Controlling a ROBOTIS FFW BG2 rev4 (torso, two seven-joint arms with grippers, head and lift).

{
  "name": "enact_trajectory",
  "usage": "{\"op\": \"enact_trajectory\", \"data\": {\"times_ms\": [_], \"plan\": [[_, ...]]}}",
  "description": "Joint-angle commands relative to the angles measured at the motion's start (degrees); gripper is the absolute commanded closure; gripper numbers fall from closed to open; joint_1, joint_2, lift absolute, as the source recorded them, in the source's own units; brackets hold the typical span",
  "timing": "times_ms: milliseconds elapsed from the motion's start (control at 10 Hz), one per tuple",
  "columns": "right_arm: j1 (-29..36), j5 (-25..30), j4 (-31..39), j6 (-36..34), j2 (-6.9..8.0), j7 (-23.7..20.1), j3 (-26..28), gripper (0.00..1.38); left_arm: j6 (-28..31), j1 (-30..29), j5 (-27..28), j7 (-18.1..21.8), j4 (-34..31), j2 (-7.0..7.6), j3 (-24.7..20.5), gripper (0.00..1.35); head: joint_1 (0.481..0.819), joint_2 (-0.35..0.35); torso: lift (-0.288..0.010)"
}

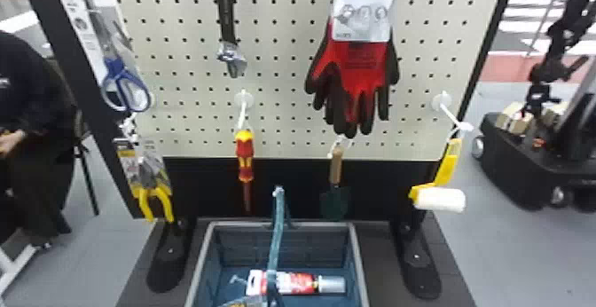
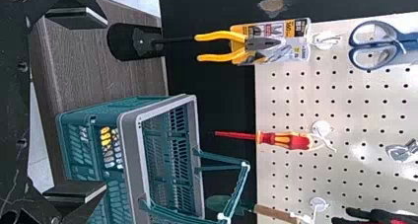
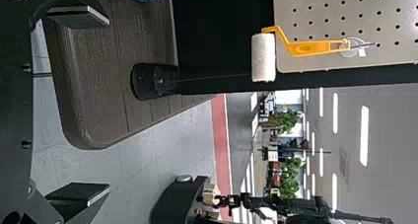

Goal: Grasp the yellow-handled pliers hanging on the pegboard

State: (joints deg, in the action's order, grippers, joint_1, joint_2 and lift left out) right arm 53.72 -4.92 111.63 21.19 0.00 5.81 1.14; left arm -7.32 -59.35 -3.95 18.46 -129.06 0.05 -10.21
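The yellow-handled pliers (image 1: pixel 154 186) hang in their card pack from a hook at the lower left edge of the cream pegboard (image 1: pixel 284 80), handles pointing down. In the left wrist view the pliers (image 2: pixel 246 44) hang well ahead of my left gripper (image 2: pixel 98 103), off to one side of its line. That gripper is open, its black fingers (image 2: pixel 76 14) spread wide with nothing between them. My right gripper (image 3: pixel 98 105) is open too and faces the pegboard's right end by the paint roller (image 3: pixel 263 56).
A teal basket (image 1: pixel 354 257) with a tube inside stands below the board on a dark base (image 1: pixel 448 293). Blue scissors (image 1: pixel 124 84), a wrench (image 1: pixel 230 53), a red-yellow screwdriver (image 1: pixel 244 155), red gloves (image 1: pixel 352 75), a trowel (image 1: pixel 335 190) and a roller (image 1: pixel 439 197) also hang there.
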Motion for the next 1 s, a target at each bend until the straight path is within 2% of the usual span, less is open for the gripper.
{"op": "enact_trajectory", "data": {"times_ms": [0, 300, 600, 800, 900], "plan": [[0.0, 0.0, 0.0, -0.1, 0.05, -0.1, 0.0, 0.12, 0.0, 0.0, 0.0, 0.0, 0.0, -0.05, -0.1, 0.15, 0.549, 0.0, -0.1], [0.1, -0.1, 0.0, -0.3, 0.05, -0.1, 0.0, 0.12, 0.4, 0.6, 0.2, 0.6, -0.4, -0.05, -1.8, 0.15, 0.549, 0.0, -0.1], [0.1, -0.1, 0.2, -0.9, 0.05, -0.5, 0.0, 0.12, 3.0, 4.8, 0.6, 4.4, -1.4, -0.19, -6.5, 0.15, 0.549, 0.0, -0.1], [0.1, -0.2, 0.2, -1.1, 0.05, -0.7, 0.0, 0.12, 5.1, 10.6, 2.7, 11.0, -1.4, -0.19, -11.9, 0.15, 0.549, 0.0, -0.1], [0.1, -0.2, 0.2, -1.1, 0.05, -0.8, 0.0, 0.12, 5.9, 13.3, 2.8, 12.9, -1.2, -0.19, -14.4, 0.15, 0.549, 0.0, -0.1]]}}
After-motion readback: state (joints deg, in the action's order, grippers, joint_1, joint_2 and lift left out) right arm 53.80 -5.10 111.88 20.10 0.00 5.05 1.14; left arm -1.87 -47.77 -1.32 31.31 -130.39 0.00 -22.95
